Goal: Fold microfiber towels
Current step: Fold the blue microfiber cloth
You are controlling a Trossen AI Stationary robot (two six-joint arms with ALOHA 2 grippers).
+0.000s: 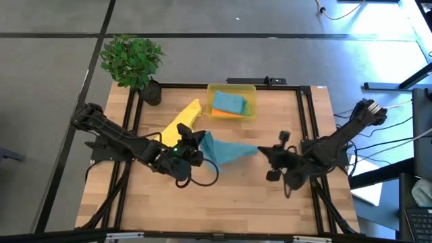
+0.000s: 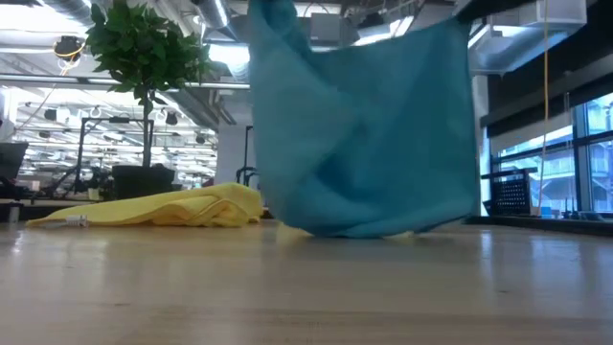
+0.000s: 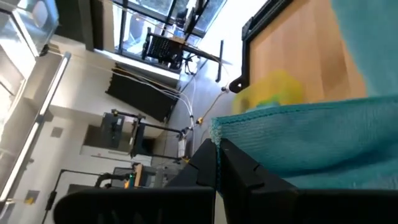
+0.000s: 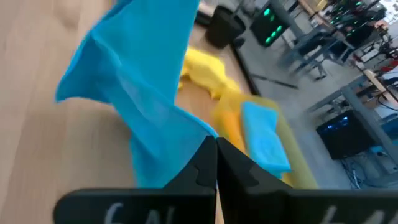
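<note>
Now both arms had the soft teal-blue microfiber towel (image 1: 226, 151) up off the wooden counter (image 1: 229, 202), stretched btwn them. The left gripper (image 1: 196, 143) was closed tight on the towel's corner nearest it; in the left wrist view its fingers (image 3: 239, 171) were pinched shut w/ the stitched teal hem coming straight out of the tips. The right gripper (image 1: 264, 152) was likewise shut on the opposite corner, and the right wrist view showed its fingers (image 4: 205, 163) together w/ blue cloth bunched at the tips.

Key relation: the towel's long axis ran roughly side to side across the counter, from one gripper to the other, wide at the left end and tapering to a point at the right. Each arm was at its own end, the left nearer the middle. In the low view the cloth hung as a sagging sheet, its bottom edge about at counter level; can't tell if it touched.

Judging from this, the next move likely needs the two grippers to travel together, keeping the span taut, to lay the towel flat before folding.

The crumpled yellow microfiber towel (image 1: 183, 119) lay unfolded on the counter just behind the left gripper. A translucent yellow plastic bin (image 1: 250, 90) at the back held a folded light-blue towel (image 1: 228, 102) on an orange one (image 1: 226, 115).
</note>
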